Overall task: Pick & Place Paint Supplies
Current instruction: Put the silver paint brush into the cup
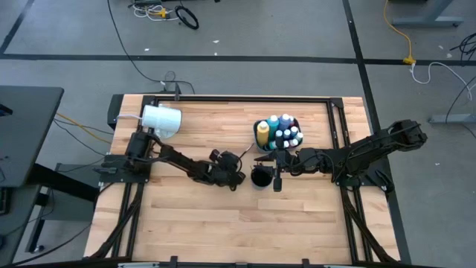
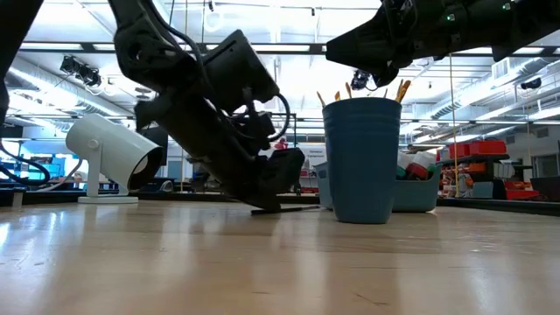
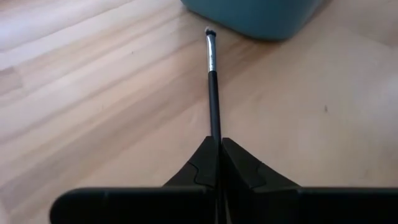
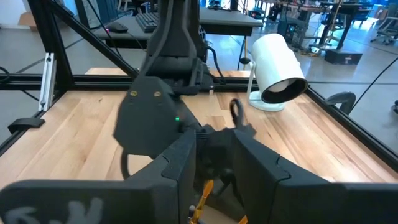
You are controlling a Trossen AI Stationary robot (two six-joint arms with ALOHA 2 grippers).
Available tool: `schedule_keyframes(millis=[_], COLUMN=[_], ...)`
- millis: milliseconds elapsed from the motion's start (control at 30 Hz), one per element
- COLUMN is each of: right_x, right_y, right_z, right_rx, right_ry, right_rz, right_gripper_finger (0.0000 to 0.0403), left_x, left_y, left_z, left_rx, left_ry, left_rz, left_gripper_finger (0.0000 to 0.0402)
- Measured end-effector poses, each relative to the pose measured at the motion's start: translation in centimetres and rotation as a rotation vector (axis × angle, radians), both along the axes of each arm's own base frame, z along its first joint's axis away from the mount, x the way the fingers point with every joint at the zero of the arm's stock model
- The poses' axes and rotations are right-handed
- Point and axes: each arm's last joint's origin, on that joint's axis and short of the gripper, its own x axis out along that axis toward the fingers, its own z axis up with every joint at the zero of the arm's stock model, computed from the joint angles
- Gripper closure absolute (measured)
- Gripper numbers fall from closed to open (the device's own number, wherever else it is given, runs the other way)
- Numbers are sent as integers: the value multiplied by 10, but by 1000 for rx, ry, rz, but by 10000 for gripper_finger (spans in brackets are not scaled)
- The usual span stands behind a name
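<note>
Wooden tabletop nearly cleared: bottles binned, brushes in blue cup, left pincer clamped on last brush, right pincer half-parted over the cup.

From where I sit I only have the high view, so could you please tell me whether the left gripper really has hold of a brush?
Observer: Yes. The left wrist view shows the left gripper with its jaws shut on the dark handle of a brush. The brush lies flat on the table.
Operator: Thank you. Is anything in the cup yet?
Observer: The low view shows several handles sticking up out of the blue cup. The right gripper hangs just above them.
</note>
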Motion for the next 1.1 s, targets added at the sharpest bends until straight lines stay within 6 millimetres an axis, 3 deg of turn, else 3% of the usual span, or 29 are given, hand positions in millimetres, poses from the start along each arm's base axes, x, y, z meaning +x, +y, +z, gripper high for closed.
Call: schedule_keyframes(millis=[400,733,1100], right_x=[0,0,9], right_y=[0,10,51], right_z=[1,10,29], right_rx=[-21,38,8], right_ry=[-11,-94,-8], right_rz=[11,284,391], right_gripper_finger=[295,295,295], left_x=[-33,-48,-68], left_y=[-32,-67,-106], left_z=[20,20,23], left_rx=[1,-6,95], left_ry=[172,161,259], left_rz=[-29,-105,-361], left_gripper_finger=[391,392,393])
